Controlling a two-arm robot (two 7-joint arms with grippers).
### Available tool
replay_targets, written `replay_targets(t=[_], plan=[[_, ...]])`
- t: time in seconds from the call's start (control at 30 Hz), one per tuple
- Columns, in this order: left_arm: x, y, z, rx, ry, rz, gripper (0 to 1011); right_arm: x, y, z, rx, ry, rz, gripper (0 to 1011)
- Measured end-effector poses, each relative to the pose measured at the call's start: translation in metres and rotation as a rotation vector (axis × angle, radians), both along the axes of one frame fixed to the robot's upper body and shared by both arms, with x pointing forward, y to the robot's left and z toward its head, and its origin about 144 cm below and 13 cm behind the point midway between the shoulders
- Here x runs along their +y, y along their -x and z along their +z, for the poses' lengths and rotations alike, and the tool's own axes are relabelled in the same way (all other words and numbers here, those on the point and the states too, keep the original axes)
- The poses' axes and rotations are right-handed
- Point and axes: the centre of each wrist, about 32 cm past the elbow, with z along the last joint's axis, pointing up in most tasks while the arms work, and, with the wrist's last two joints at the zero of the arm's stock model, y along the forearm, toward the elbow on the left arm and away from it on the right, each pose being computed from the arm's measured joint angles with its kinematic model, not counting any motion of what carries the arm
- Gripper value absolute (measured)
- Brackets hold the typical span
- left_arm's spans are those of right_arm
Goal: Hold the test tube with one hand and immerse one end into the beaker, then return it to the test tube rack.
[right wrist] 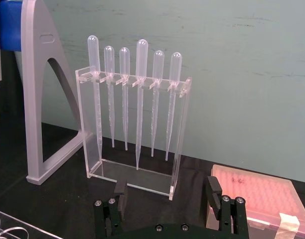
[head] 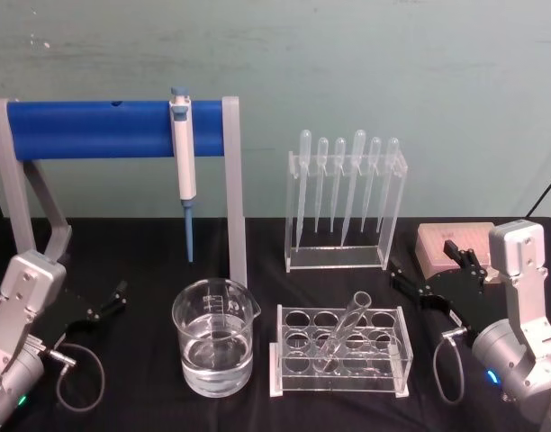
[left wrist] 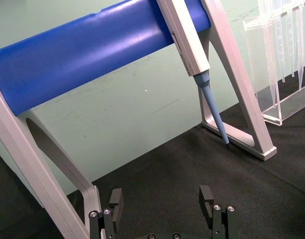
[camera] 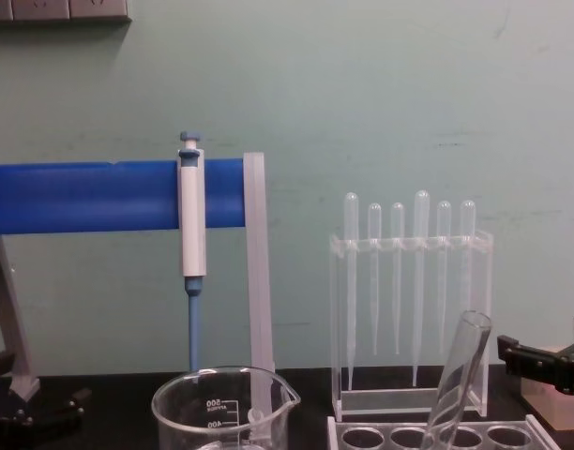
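Note:
The clear glass test tube (head: 344,326) leans tilted in a hole of the clear rack (head: 284,382), its open rim pointing up and to the right; the chest view shows the test tube (camera: 461,371) slanted too. To the rack's left stands the beaker (head: 214,338), holding clear liquid, and its rim and marks show as the beaker (camera: 221,407) in the chest view. My left gripper (head: 110,303) rests open at the table's left, well apart from the beaker, with nothing between its fingers (left wrist: 115,200). My right gripper (head: 429,267) is open behind and to the right of the rack, its fingers (right wrist: 212,187) empty.
A grey stand with a blue bar (head: 95,129) spans the back left, and a white micropipette (head: 183,148) with a blue tip hangs from it. A clear holder with several plastic pipettes (head: 346,202) stands behind the rack. A pink tip box (head: 438,243) lies at the back right.

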Motion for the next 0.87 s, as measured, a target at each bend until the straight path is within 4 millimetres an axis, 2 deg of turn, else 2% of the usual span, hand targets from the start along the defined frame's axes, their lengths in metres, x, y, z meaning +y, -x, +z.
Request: replay_targets(t=[0.87], plan=[[0.0000, 0.0000, 0.0000, 0.000, 0.000, 0.000, 1000, 0.0000, 0.0000, 0.0001, 0.000, 0.001, -0.001, 1000]])
